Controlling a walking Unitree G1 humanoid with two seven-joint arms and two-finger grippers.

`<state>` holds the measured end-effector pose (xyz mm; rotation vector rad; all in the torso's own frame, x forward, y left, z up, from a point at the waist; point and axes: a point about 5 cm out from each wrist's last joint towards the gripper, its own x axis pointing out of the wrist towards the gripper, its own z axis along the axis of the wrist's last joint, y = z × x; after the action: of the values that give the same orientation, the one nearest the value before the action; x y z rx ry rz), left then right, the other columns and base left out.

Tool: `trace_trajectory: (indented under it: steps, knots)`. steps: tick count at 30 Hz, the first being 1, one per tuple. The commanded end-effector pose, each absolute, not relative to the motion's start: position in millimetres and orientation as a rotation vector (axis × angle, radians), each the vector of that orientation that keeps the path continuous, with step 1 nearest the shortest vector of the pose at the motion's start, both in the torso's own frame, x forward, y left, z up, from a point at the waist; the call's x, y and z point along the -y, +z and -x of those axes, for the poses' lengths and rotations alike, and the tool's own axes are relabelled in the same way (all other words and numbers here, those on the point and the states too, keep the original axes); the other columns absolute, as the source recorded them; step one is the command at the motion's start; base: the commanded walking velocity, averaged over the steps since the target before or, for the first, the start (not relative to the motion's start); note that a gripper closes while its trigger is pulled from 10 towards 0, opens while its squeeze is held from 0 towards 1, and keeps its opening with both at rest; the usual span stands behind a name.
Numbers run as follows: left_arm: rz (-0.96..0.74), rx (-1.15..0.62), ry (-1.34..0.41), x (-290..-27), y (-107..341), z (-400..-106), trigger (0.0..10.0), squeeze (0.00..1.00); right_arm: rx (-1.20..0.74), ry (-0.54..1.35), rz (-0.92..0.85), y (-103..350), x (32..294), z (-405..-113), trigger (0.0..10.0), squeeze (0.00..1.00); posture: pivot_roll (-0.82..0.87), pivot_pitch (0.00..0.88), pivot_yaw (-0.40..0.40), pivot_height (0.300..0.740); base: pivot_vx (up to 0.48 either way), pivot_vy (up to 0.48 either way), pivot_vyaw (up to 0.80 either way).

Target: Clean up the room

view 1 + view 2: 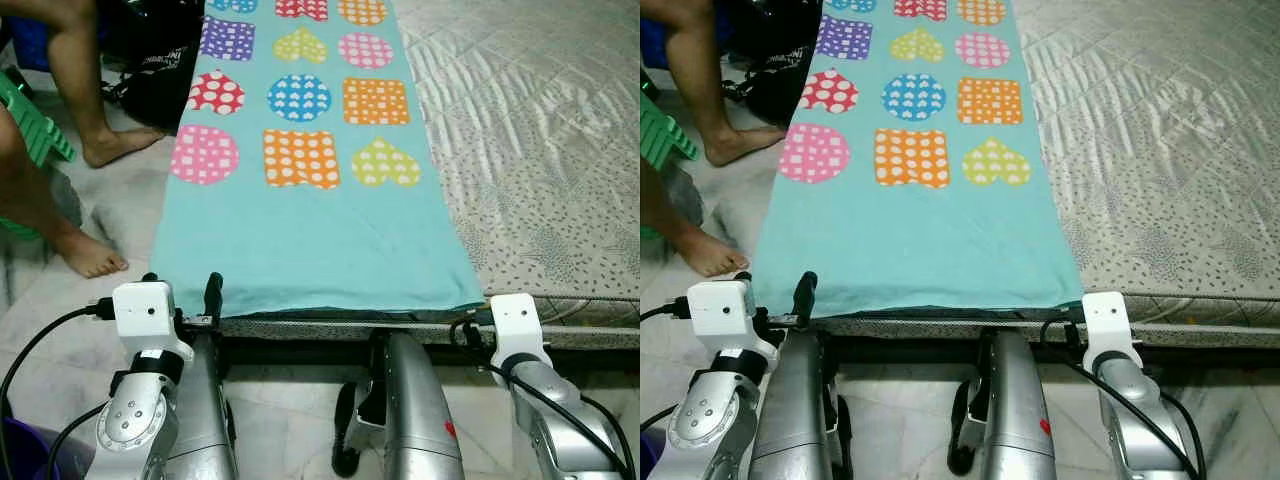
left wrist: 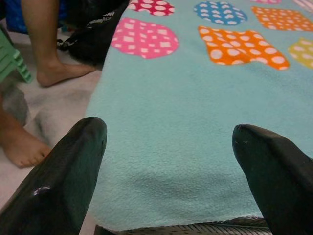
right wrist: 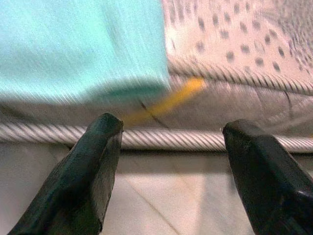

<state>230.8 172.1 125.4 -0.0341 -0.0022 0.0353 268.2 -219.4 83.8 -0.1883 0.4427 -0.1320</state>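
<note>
Plainly, a soft turquoise fleece blanket point(image 1: 320, 235) lay spread flat along the left part of a mattress point(image 1: 540, 150), its near hem reaching the mattress's corded edge. Rows of polka-dotted patches in circle, square and heart shapes, pink, orange, yellow, blue, red and purple, covered its far half; the near half was plain. The mattress cover looked quilted and pale, speckled with small dark dots, and a twisted rope-like piping ran along its rim.

The left gripper point(image 2: 168, 161) hovered at the blanket's near left corner, its glossy black fingers spread wide apart with nothing between them. The right gripper point(image 3: 168, 147) sat low at the near right corner, fingers likewise wide apart and empty, facing the piping.

A person's bare feet point(image 1: 90, 250) rested on the marbled tile floor point(image 1: 120, 210) left of the bed, beside a black bag point(image 1: 160, 80).
</note>
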Motion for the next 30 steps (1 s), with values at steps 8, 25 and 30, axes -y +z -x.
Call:
trace_trajectory:
  steps: [8,25,30]
  knots:
    - [0.049,0.030,0.024,-169,129,-236,10.0,0.00,-0.220,-0.042,0.002,115,190,-283,10.0,0.00,0.07,0.206,-0.048,0.526,0.000,0.000,0.00]
    - [0.051,0.039,-0.011,-165,128,-246,10.0,0.00,-0.442,-0.066,-0.028,80,169,-304,10.0,0.00,0.07,0.184,-0.038,0.526,0.000,0.000,0.00]
    - [0.049,0.028,-0.002,-168,126,-244,10.0,0.00,-0.501,-0.080,0.005,72,176,-302,10.0,0.00,0.08,0.185,-0.044,0.526,0.000,0.000,0.00]
